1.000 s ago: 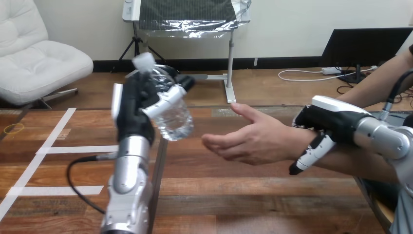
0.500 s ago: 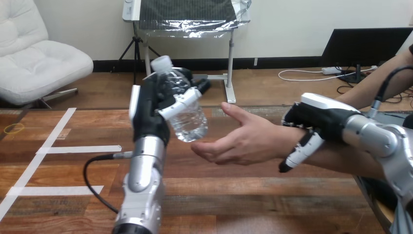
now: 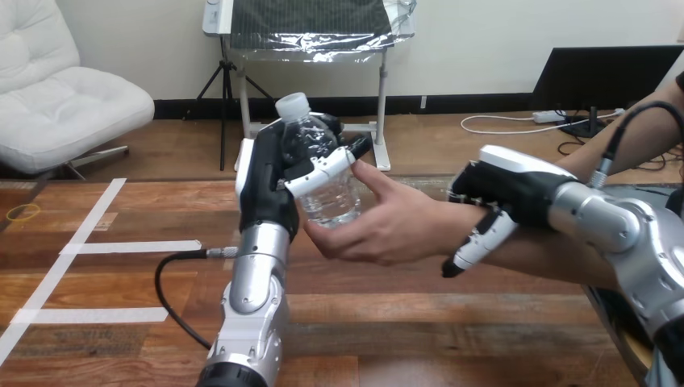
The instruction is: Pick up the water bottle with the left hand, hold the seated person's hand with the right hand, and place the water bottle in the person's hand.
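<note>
The left hand (image 3: 268, 184) grasps the water bottle (image 3: 331, 201), which touches the person's hand (image 3: 391, 230) at its 10 o'clock, while the right hand (image 3: 508, 187) clasps the person's wrist (image 3: 440, 226) at 3 o'clock.

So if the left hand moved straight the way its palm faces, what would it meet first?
Probably the person's hand: its open palm lies right beside the water bottle that the left hand holds.
</note>
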Robot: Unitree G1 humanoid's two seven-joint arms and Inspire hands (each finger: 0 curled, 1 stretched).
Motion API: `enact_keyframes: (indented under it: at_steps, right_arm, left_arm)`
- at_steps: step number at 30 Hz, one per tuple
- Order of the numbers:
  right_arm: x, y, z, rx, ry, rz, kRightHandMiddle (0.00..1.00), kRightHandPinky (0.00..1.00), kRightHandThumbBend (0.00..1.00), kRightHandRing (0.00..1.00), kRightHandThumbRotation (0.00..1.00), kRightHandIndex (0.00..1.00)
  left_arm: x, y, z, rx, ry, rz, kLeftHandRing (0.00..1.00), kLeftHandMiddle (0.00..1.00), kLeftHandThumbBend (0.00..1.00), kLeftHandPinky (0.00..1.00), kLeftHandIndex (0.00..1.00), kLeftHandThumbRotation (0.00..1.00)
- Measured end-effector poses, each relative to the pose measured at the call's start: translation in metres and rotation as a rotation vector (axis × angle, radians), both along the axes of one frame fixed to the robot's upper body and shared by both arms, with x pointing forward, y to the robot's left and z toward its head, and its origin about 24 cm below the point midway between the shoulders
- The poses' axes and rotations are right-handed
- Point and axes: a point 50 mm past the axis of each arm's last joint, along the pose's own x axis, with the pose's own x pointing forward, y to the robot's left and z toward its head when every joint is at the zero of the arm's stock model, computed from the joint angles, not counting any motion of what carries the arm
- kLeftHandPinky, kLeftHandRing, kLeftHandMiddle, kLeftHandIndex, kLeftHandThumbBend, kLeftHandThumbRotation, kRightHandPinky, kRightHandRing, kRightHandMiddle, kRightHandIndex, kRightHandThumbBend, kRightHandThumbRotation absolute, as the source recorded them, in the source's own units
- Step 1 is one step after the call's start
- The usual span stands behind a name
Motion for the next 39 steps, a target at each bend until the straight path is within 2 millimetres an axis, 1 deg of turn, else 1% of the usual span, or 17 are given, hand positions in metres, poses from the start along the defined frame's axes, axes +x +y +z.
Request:
enact_keyframes:
  at_steps: [7, 18, 39]
  right_arm:
    - [0.002, 0.01, 0.002, -0.015, -0.004, 0.015, 0.34, 0.23, 0.89, 0.28, 0.13, 0.34]
    - [0.005, 0.02, 0.003, -0.015, -0.009, 0.034, 0.35, 0.23, 0.89, 0.29, 0.14, 0.35]
    - [0.008, 0.025, 0.003, -0.02, -0.009, 0.036, 0.38, 0.25, 0.89, 0.32, 0.12, 0.35]
  left_arm:
    - [0.001, -0.001, 0.002, -0.013, -0.009, -0.003, 0.38, 0.43, 0.68, 0.34, 0.42, 0.0]
    - [0.004, 0.001, 0.006, -0.022, -0.019, 0.002, 0.38, 0.42, 0.69, 0.34, 0.42, 0.0]
    - [0.004, 0.003, 0.008, -0.021, -0.03, 0.006, 0.37, 0.42, 0.67, 0.33, 0.41, 0.0]
